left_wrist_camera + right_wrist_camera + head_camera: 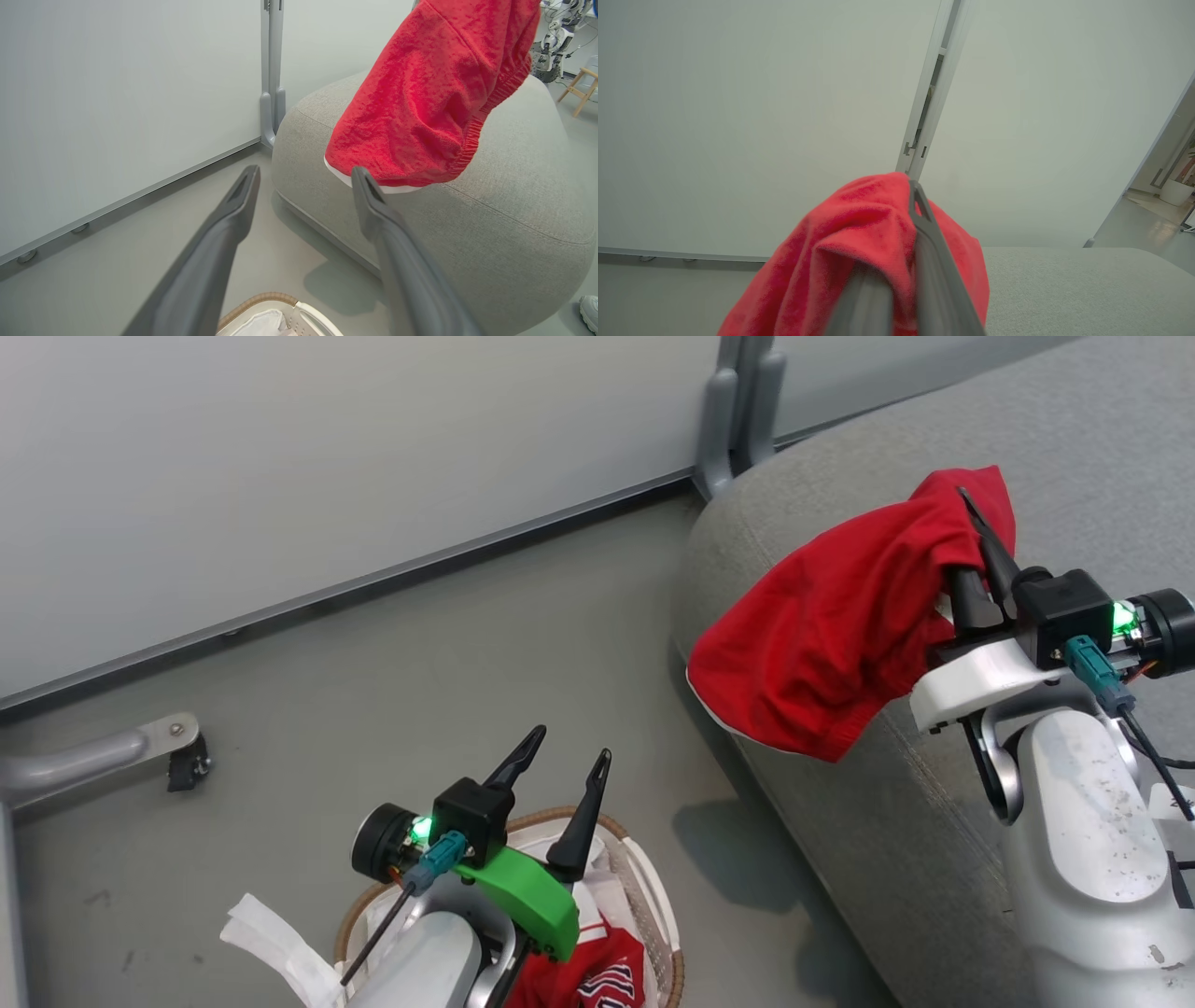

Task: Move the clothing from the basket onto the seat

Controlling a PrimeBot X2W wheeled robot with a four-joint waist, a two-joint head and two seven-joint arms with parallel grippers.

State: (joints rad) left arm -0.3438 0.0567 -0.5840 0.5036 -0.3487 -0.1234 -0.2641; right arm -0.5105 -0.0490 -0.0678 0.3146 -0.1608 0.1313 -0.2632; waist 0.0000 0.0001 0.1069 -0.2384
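Observation:
A bright red garment (840, 625) with a white hem hangs over the left part of the grey seat (1074, 448), held in the air by my right gripper (976, 537), which is shut on its upper edge. That same cloth (859, 247) drapes over the right fingers in the right wrist view, and in the left wrist view the garment (430, 93) dangles above the seat (514, 196). My left gripper (569, 765) is open and empty above the basket (644, 887). More red clothing (588, 975) with striped trim lies inside the basket.
A pale partition wall (327, 457) with a grey post foot (738, 420) runs behind. A metal leg with a caster (177, 756) stands on the floor at left. A white strip shows by the basket's left rim. A shoe (589, 310) shows at the far right.

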